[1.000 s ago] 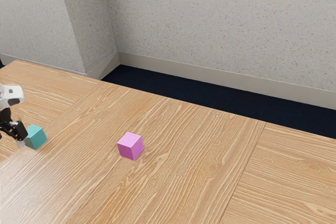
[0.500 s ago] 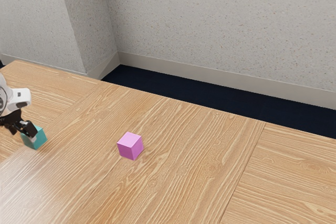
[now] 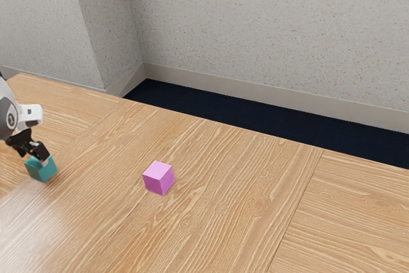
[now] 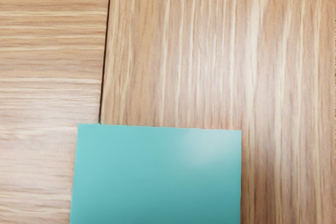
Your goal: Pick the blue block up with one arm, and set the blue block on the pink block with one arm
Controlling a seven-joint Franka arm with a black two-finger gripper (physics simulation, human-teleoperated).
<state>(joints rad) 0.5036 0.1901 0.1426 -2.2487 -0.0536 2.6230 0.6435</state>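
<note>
One gripper (image 3: pixel 35 155), black, sits low at the exterior view's left edge, directly over the blue block (image 3: pixel 43 171) and at or just above its top face. From these views it cannot be told whether the gripper is spread or closed on the block.

The blue block renders as teal. It rests flat on the wooden table (image 3: pixel 223 209). In the wrist view its top face (image 4: pixel 157 177) lies just under the hand, squared to the camera, next to a seam between boards (image 4: pixel 105 51).

The pink block (image 3: pixel 158 178) stands well apart from the blue block, toward the exterior view's right, with bare table between them.

Step in hand, as judged: the pick, at the grasp stage. The blue block is not yet lifted.

Next move, as judged:
1. Confirm a firm grip on two opposite sides.
2. Lift straight up, high enough to pass over the pink block.
3. Carry toward the exterior view's right and centre over the pink block before lowering.
</note>
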